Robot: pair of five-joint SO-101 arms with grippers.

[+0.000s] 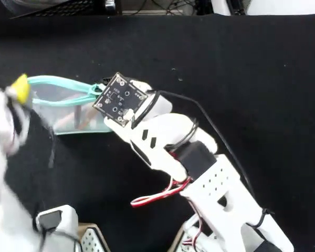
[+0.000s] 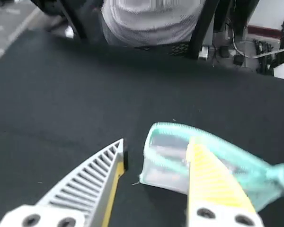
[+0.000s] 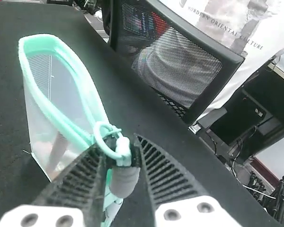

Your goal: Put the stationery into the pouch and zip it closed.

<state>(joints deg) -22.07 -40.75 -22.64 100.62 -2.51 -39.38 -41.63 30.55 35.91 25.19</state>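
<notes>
The right claw [image 3: 117, 146] was clamped shut on the grey zip pull [image 3: 123, 176], with the pull's mint ring looped just above its dark ribbed fingers [image 3: 80, 175]. From that pinch the pouch [image 3: 57, 104] stretched away to the left above the black counter [image 1: 226, 63]. It was a clear-walled bag edged with a mint zip band. The two sides of the band met at the pull and spread apart toward the left end, so the mouth gaped open along most of its length.

At that left end sat the left claw [image 2: 156, 144] with its jaws partly open. Its yellow finger [image 2: 213, 184] lay across the pouch's corner, though whether it pressed on the bag could not be made out. Its white ribbed finger [image 2: 87, 182] stood clear of the bag over bare counter.

Inside the pouch, a few slim brownish sticks of stationery [image 1: 73, 118] showed through the clear wall, lying lengthwise toward the bottom. They were too blurred to name one by one.

The pouch was held up over the left half of the counter, about midway between near and far. The right arm [image 1: 199, 168] slanted in from the near right, a loop of red and white wires [image 1: 157, 195] hanging at its side.
</notes>
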